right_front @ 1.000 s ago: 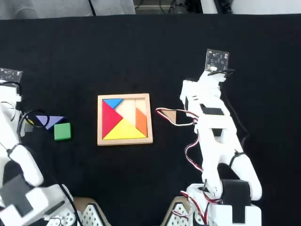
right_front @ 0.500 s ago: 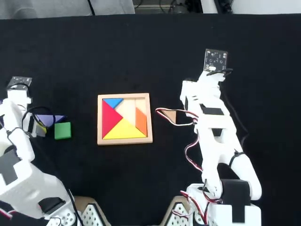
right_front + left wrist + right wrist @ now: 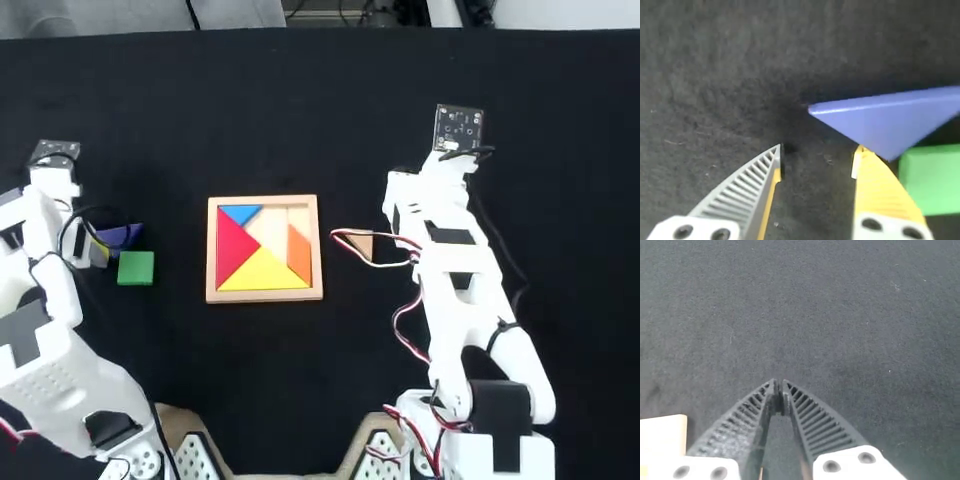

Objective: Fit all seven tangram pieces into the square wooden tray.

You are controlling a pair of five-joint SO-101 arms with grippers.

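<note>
Jaws of the left gripper (image 3: 817, 150) stand spread beside the blue-violet triangular piece (image 3: 890, 125), just by the green square piece (image 3: 930, 180), well apart from the square wooden tray (image 3: 265, 297). Straddle the triangle's edges before closing. The right gripper (image 3: 778, 390) is pressed together.

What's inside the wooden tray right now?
Four pieces lie flat inside the tray: a blue triangle, a red triangle, a yellow triangle and an orange piece. Bare floor shows between; beneath them it is covered.
</note>
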